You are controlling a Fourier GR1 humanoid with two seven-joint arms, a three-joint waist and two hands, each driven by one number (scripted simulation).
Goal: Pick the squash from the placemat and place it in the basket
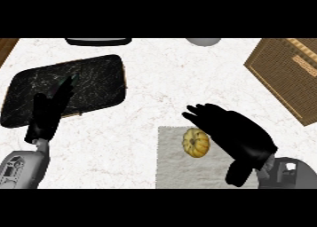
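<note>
A dark, glossy marbled tray [89,84] with rounded corners lies far left on the white veined counter [167,84], and the woven tan basket [285,75] sits far right, nothing between it and the pale, rough-textured placemat [180,164]. The small ribbed yellow squash [196,142] rests on that placemat, just left of the right hand [236,135], whose fingers are spread and relaxed. The left hand [48,115] rests over the tray's near edge, fingers straight.

Head view looks steeply down at counter [154,80]

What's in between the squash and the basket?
In the head view, the right hand lies just beside the squash; past it, only bare white counter reaches the basket.
</note>
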